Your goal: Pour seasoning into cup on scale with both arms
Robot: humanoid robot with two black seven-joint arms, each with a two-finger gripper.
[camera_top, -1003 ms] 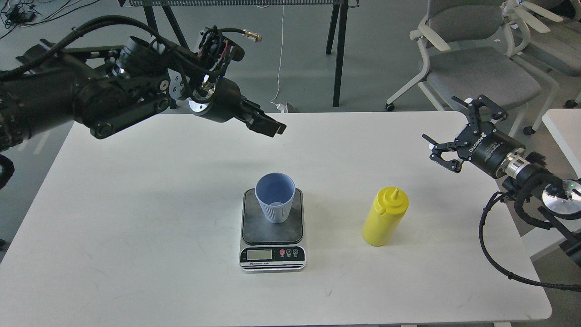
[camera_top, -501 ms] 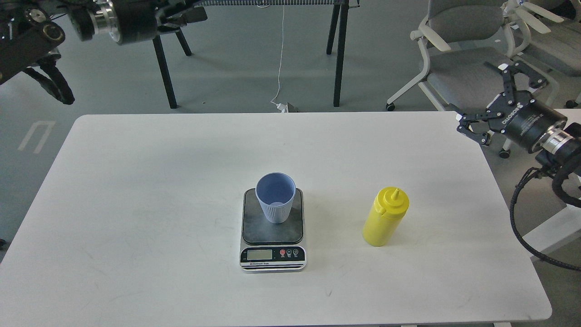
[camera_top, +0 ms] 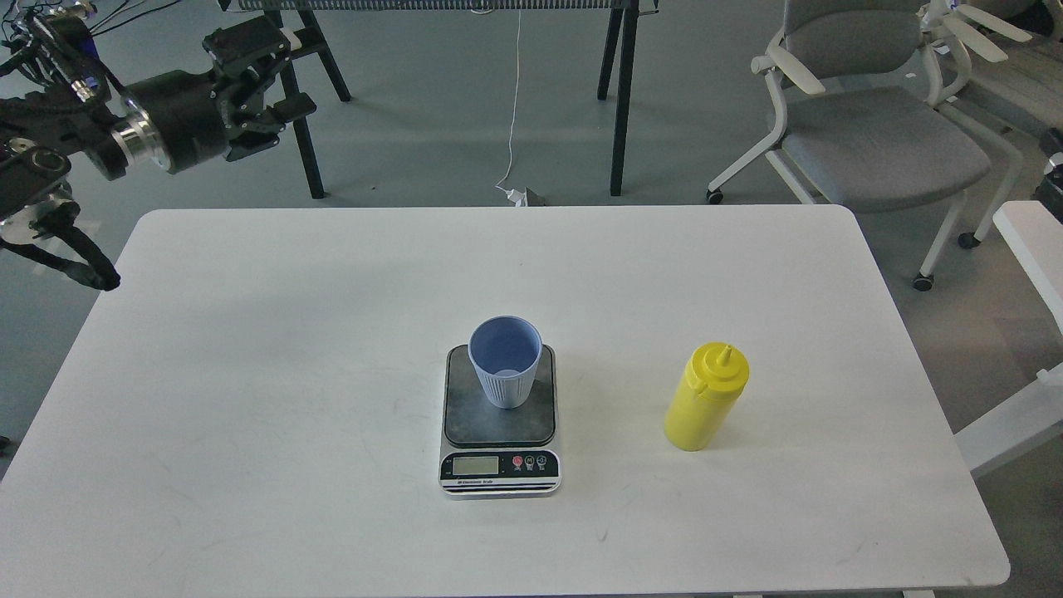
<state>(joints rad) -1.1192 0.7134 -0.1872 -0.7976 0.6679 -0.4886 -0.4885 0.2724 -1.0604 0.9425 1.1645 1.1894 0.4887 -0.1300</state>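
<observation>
The light-blue ribbed cup (camera_top: 504,371) stands upright on the dark grey platform of the scale (camera_top: 498,453) at the table's middle front. The yellow seasoning bottle (camera_top: 705,399) stands upright to the right of the scale, nozzle up. My left gripper (camera_top: 278,79) is held high beyond the table's far left corner, far from the cup, with its fingers spread and nothing between them. My right gripper is out of view; only a dark bit shows at the right edge.
The white table (camera_top: 291,332) holds only the scale, cup and bottle. Grey office chairs (camera_top: 872,133) stand behind the far right corner. Black table legs (camera_top: 619,100) stand behind the far edge. A second white table edge (camera_top: 1030,249) lies at right.
My left arm has swung from above the table's far middle up and away to the far left. My right gripper has pulled back to the right and left the view. Cup, scale and bottle have not moved.
</observation>
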